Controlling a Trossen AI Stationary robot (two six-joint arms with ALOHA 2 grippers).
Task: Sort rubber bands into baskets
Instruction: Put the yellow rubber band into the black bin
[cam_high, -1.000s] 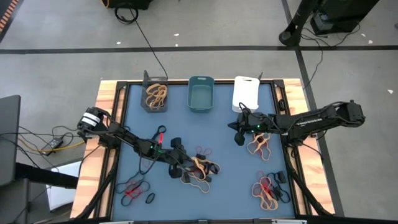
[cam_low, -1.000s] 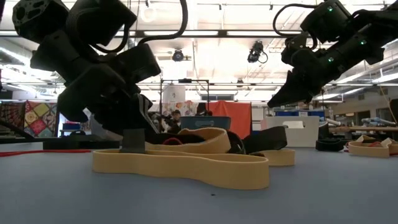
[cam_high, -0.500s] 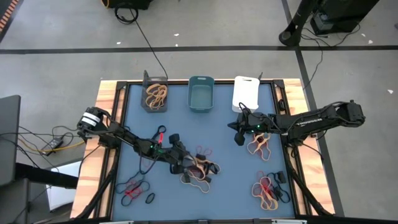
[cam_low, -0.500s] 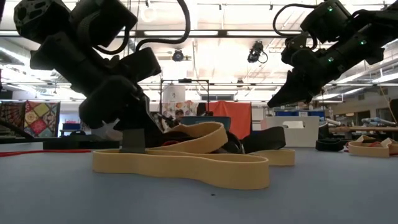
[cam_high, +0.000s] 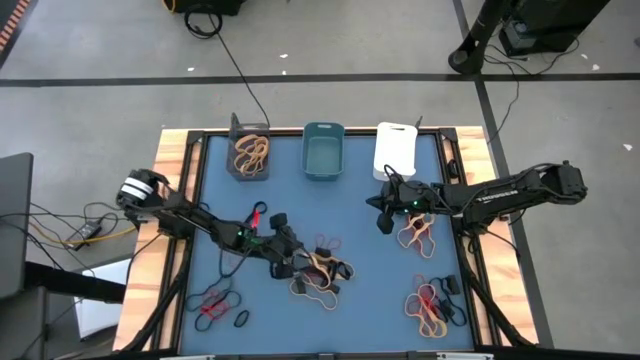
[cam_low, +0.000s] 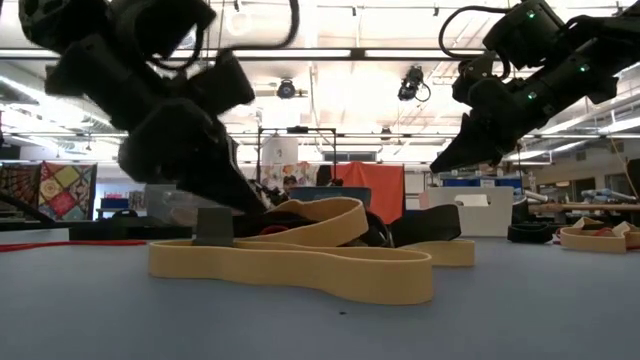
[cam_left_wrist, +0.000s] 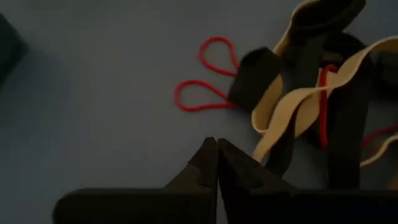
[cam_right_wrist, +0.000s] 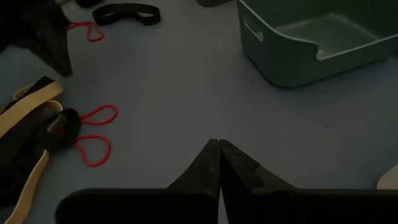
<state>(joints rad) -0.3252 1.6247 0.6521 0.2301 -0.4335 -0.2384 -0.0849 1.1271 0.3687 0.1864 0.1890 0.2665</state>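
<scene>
While the left gripper (cam_high: 291, 266) sits low at the central tangle of rubber bands (cam_high: 320, 272) (tan, black and red), its fingers are pressed together, holding nothing visible. Fingers likewise together, the right gripper (cam_high: 384, 223) hovers below the white basket (cam_high: 395, 148), beside the teal basket (cam_high: 323, 151).

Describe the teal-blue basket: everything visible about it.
The teal-blue rectangular plastic basket stands upright at the table's far edge, the middle one of three, between the dark grey basket holding tan rubber bands and the white basket. It touches neither. Its walls are smooth, with a rolled rim and a cut-out handle slot, seen in the right wrist view. It looks empty, and no claw touches it.
</scene>
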